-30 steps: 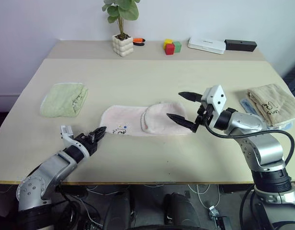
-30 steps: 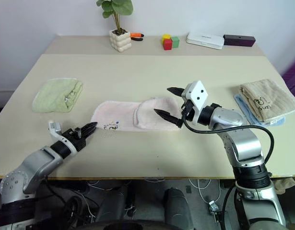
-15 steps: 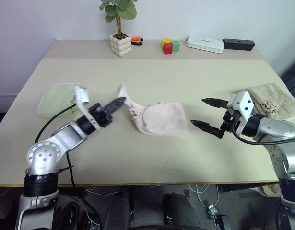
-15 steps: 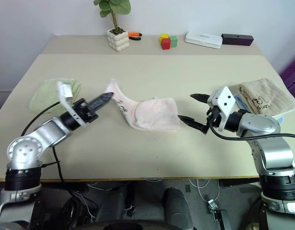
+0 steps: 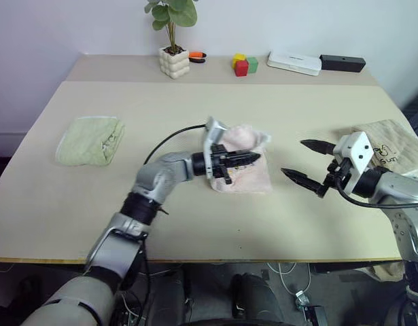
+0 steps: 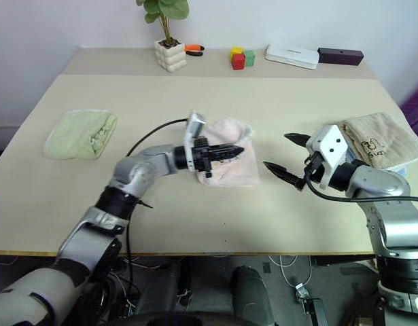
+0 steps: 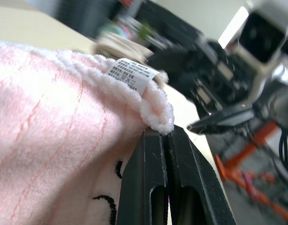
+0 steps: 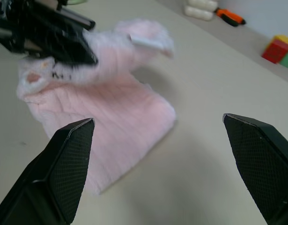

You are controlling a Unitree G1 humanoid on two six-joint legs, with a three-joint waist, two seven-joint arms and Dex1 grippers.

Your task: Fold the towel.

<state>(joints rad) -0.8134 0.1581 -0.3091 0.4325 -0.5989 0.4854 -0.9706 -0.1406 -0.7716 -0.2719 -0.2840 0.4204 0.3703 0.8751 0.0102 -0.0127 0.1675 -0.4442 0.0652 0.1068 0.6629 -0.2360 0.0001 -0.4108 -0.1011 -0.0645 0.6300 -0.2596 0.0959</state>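
So in the last second the pink towel (image 5: 244,161) went from lying long and flat across the counter (image 5: 195,102) to bunched up in the middle. Its left end got picked up and hauled over to the right, on top of the other half. The left gripper (image 5: 237,159) did the hauling, swinging in from the near-left edge to the centre, while the right gripper (image 5: 308,161) backed off to the right.

Where it's at now: the towel sits mid-counter, the carried end raised and draped over the part lying flat. The left fingers are pressed together, pinching the towel's edge. The right fingers are spread wide with nothing in them, hanging just right of the towel.

Progress-wise I'd say the fold-over is being made but isn't laid down. The end needs setting flat and releasing, and the pile looks lumpy, so it probably wants squaring up too.

View differences: the left wrist view shows the pinch up close, black fingers (image 7: 148,178) shut on the fluffy hem right by a white care label (image 7: 132,75), with a bit of the dark printed mark below. The head views can't resolve that. They do show the green towel (image 5: 91,139) far left, the beige towel (image 5: 393,151) far right and the potted plant (image 5: 172,37) at the back. The right wrist view shows the flat lower layer under the lifted flap.
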